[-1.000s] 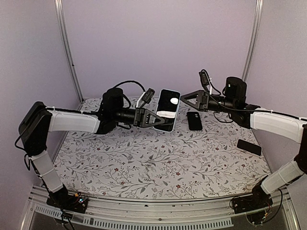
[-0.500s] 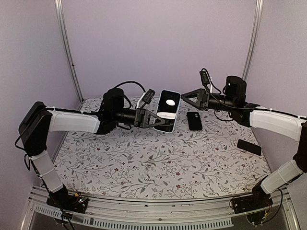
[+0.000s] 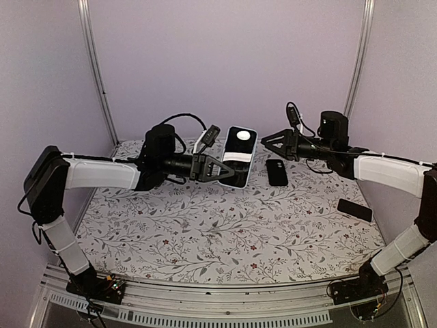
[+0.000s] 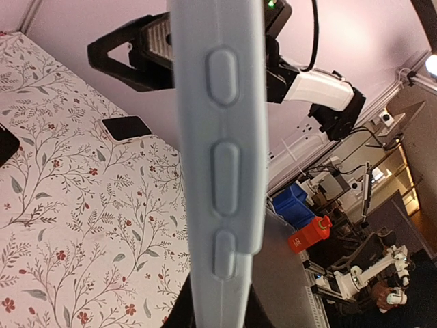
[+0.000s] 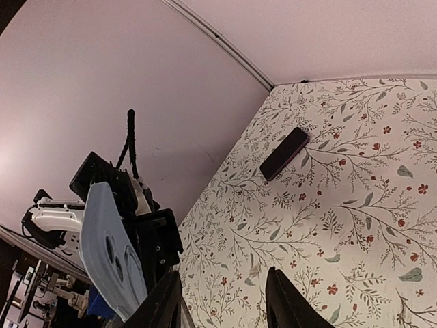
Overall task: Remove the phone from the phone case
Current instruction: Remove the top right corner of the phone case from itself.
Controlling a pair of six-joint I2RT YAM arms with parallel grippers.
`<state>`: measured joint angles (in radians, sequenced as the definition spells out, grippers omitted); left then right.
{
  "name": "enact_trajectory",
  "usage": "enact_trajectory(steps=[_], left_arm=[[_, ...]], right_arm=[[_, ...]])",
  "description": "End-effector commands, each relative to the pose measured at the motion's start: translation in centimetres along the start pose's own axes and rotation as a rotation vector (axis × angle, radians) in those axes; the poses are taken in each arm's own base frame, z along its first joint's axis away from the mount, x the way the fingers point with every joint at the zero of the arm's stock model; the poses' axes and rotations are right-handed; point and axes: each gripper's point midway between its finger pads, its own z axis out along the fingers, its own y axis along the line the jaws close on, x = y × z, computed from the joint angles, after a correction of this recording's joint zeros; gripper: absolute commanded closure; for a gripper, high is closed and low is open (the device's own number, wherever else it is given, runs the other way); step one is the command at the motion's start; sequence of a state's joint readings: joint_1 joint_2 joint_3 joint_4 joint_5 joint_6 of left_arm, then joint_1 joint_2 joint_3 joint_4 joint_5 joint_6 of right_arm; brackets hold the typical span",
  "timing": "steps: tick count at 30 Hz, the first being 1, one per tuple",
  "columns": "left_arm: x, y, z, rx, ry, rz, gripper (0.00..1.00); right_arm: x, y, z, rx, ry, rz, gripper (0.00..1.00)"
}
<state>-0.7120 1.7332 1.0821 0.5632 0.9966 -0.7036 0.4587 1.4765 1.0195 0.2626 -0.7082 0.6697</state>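
The phone in its light blue case (image 3: 240,154) is held up in the air over the back of the table, screen towards the top camera. My left gripper (image 3: 229,171) is shut on its lower part. In the left wrist view the case's side edge with its buttons (image 4: 220,137) fills the middle. My right gripper (image 3: 265,141) is open and empty, just right of the phone and apart from it. In the right wrist view the case's back with camera cutouts (image 5: 109,251) shows at the lower left, beyond my open right gripper (image 5: 225,307).
A black phone (image 3: 276,172) lies on the floral tablecloth below my right gripper. Another dark phone (image 3: 354,210) lies near the right edge. A dark phone (image 5: 283,154) shows on the cloth in the right wrist view. Walls stand close at the back and sides.
The cased phone has tilted slightly in my left gripper; the light spot on its screen moved up. My right gripper has shifted a little right and lower.
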Motion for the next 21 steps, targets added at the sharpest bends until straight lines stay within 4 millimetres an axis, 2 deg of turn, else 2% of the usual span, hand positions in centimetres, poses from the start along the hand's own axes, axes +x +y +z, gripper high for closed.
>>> enact_trajectory(steps=[1, 5, 7, 21], left_arm=[[-2.2, -0.8, -0.4, -0.006, -0.049, 0.064, 1.0], [-2.3, -0.5, -0.3, -0.01, -0.048, 0.059, 1.0], [-2.3, -0.5, -0.3, -0.004, -0.047, 0.059, 1.0], [-1.8, -1.7, 0.1, 0.028, -0.021, 0.083, 1.0]], right_arm=[[-1.1, 3.6, -1.7, -0.079, -0.054, -0.109, 0.55], [-0.4, 5.8, -1.8, -0.143, -0.033, -0.165, 0.53], [0.0, 6.3, -1.5, -0.152, -0.027, -0.181, 0.52], [-0.2, 5.2, 0.3, -0.133, -0.004, -0.141, 0.52]])
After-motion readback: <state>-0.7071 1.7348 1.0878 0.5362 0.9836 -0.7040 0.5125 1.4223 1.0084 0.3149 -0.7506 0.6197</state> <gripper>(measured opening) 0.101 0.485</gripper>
